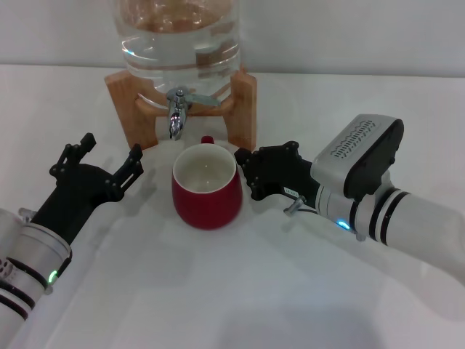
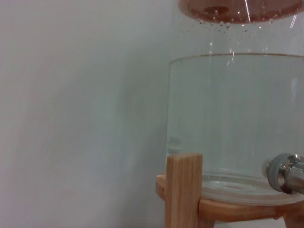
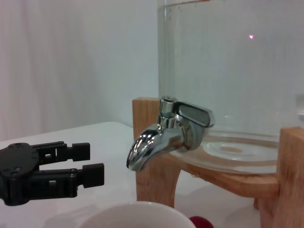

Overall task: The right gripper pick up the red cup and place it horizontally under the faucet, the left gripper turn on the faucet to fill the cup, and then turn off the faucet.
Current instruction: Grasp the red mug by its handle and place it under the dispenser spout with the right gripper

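The red cup (image 1: pixel 206 195) stands upright on the white table with its mouth up, in front and to the right of the spout of the chrome faucet (image 1: pixel 176 115). Its cream inside looks dry and no water runs. Its rim (image 3: pixel 137 213) shows low in the right wrist view. My right gripper (image 1: pixel 247 174) is closed at the cup's right side, fingers close to its wall. My left gripper (image 1: pixel 112 147) is open left of the cup, a short way from the faucet, and also appears as the left gripper (image 3: pixel 95 160) in the right wrist view.
The clear water jar (image 1: pixel 182 36) rests on a wooden stand (image 1: pixel 245 109) at the back of the table. The left wrist view shows the jar (image 2: pixel 232 123), a stand post (image 2: pixel 184 190) and part of the faucet (image 2: pixel 287 173).
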Motion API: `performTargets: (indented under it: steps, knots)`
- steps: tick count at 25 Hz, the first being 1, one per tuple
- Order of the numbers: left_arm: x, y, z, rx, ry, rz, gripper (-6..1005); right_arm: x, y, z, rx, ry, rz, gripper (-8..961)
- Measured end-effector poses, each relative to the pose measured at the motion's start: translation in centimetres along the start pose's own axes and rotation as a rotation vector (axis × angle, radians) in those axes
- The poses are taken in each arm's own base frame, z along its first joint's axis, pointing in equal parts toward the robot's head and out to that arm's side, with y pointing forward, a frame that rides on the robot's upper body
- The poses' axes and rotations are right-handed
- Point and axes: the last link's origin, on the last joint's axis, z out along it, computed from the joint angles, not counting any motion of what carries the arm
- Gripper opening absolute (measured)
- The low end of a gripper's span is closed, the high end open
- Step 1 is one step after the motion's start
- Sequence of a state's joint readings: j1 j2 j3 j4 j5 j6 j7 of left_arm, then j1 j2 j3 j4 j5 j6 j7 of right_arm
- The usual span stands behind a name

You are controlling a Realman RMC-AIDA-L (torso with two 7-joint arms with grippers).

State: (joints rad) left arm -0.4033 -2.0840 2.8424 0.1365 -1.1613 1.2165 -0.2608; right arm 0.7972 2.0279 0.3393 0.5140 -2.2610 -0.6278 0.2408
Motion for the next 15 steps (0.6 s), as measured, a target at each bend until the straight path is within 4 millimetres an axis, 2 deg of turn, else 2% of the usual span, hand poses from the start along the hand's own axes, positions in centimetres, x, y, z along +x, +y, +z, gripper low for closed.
performTargets:
  steps: [15]
  knots:
    - [-0.17, 0.02, -0.23, 0.003, -0.005, -0.003, 886, 0.57, 0.26, -0.24, -0.009, 0.019, -0.006, 15]
